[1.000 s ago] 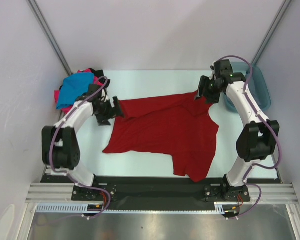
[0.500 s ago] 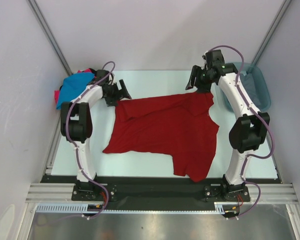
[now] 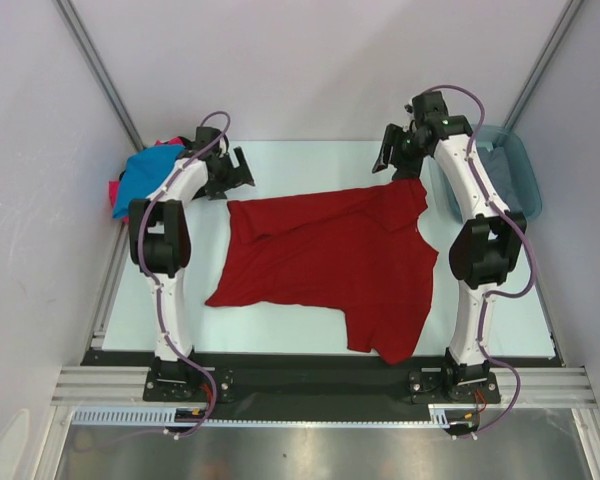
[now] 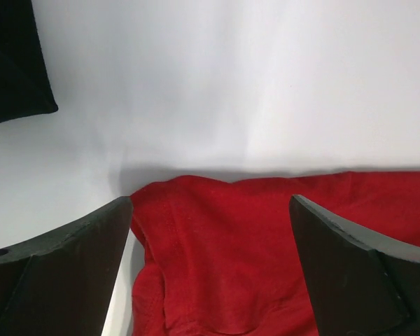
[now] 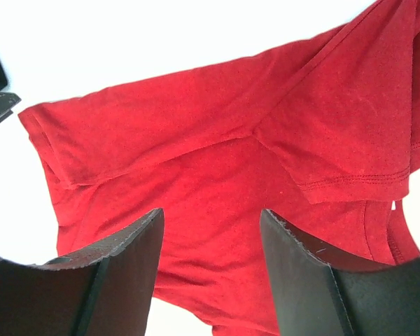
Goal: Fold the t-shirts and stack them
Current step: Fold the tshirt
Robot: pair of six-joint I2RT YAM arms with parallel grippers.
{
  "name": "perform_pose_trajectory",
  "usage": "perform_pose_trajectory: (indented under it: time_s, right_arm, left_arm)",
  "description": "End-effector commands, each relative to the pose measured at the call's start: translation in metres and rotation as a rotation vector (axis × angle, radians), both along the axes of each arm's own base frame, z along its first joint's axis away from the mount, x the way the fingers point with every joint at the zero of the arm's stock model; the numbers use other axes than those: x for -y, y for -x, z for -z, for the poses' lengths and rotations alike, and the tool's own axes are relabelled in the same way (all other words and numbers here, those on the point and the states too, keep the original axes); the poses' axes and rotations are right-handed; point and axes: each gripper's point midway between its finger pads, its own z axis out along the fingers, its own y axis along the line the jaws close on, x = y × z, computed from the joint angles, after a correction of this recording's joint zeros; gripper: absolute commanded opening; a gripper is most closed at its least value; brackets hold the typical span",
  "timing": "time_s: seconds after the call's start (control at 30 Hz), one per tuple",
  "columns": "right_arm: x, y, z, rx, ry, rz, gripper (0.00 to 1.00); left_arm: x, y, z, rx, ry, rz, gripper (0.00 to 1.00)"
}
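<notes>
Dark red t-shirt point(image 3: 330, 265): lies spread, slightly rumpled, across the middle of the table point(image 3: 310, 155), with one corner near the near edge.
Left end effector point(image 3: 240, 172): hovers just beyond the shirt's far left corner, fingers apart and holding nothing.
Right end effector point(image 3: 384, 163): hovers over the shirt's far right corner, fingers apart and empty.
Other shirts: bright blue t-shirt point(image 3: 145, 178) and hot pink t-shirt point(image 3: 113, 190) are heaped at the far left corner.
Teal tub point(image 3: 515, 170): sits at the far right corner.
</notes>
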Motion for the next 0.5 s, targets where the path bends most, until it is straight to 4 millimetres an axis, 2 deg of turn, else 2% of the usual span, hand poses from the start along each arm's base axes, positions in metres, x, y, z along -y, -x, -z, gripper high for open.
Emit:
perform_pose_trajectory:
  time_s: [0.0, 0.2, 0.47]
  right_arm:
    - [-0.001, -0.006, -0.016, 0.034, -0.019, -0.018, 0.63]
    - [-0.001, -0.009, -0.013, 0.029, -0.019, -0.015, 0.63]
    - [0.001, -0.009, -0.011, 0.024, -0.016, -0.012, 0.63]
  left_arm:
    - [-0.011, -0.005, -0.010, 0.011, -0.045, -0.026, 1.00]
    - [-0.011, 0.005, -0.007, -0.049, -0.047, -0.030, 1.00]
    - [-0.015, 0.018, 0.016, -0.130, -0.073, -0.037, 1.00]
